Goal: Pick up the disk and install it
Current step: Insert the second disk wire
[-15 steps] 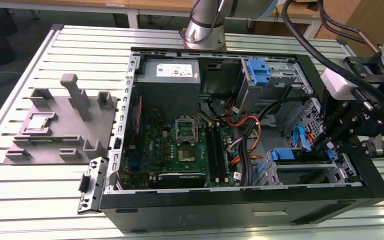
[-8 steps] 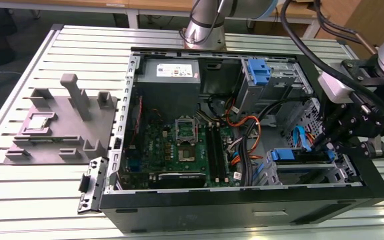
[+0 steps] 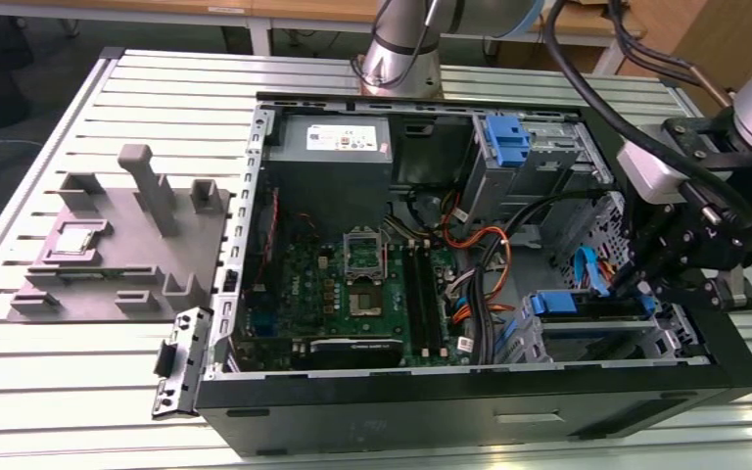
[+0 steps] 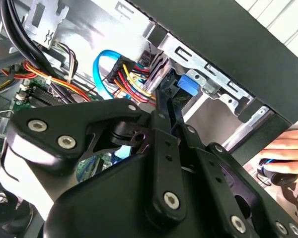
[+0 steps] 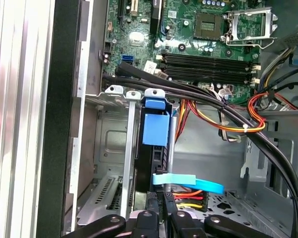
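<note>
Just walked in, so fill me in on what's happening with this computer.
A robot arm's gripper is down inside the open computer case, at the drive cage on the exterior view's right. The disk, in its blue carrier, stands on edge in a cage slot right at the fingertips. A person's hand rests outside the case.

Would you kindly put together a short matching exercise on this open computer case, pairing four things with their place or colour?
Things:
1. gripper
2. disk
3. power-supply box
4. grey fixture

Descriptions:
A. on the slatted table, outside the case
B. grey with a white label, in a case corner
C. black, at the drive bay
D. blue-framed, standing on edge in the bay

Pairs: 1-C, 2-D, 3-B, 4-A
</note>
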You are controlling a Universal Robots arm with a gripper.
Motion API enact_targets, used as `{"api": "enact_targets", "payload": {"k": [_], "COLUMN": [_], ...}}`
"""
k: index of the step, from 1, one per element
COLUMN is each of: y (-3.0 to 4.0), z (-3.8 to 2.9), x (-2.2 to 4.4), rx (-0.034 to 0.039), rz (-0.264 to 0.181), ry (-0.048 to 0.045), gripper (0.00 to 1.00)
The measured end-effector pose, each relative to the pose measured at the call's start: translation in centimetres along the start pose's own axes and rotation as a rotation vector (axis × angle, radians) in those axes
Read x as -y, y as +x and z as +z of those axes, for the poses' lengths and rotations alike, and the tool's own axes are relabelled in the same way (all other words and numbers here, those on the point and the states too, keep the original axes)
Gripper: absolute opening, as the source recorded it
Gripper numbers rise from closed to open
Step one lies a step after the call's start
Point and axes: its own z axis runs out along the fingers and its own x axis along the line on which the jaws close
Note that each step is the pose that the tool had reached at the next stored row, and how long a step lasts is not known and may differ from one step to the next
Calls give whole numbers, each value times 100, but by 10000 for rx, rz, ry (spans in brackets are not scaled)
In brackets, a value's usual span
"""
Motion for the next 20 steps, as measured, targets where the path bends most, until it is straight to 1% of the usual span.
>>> {"api": "enact_targets", "payload": {"k": [4, 6, 20], "y": [-1, 0, -3], "z": [0, 0, 18], "x": [-8, -8, -9], "rx": [-71, -89, -96], "rz": [-33, -44, -58], "ry": [3, 2, 15], "gripper": [16, 16, 16]}}
